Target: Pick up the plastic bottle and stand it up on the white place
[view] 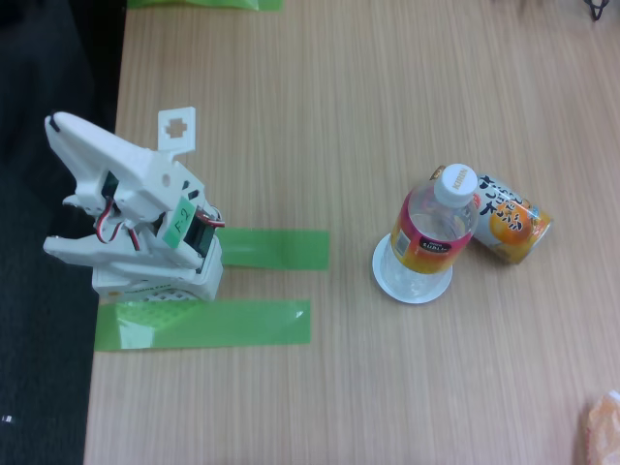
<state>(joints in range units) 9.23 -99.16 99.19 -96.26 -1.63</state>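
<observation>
Hand [56,184] sits folded back over the arm's white base at the 9 o'clock edge of the counter [387,387], its white plastic fingers spread apart, nothing between them. Plastic bottle [433,232] is well apart from the hand, toward 3 o'clock from it: upright on the white place [402,283], a flat round disc whose rim shows around the bottle's base. Bottle body is clear plastic with a white screw cap and an orange-to-pink label band. Touching it at its 2 o'clock side lies a light-blue and orange can [509,221], opaque, on its side. Counter is pale wood grain. Two glossy green tape strips [223,323] lie beside the arm's base.
</observation>
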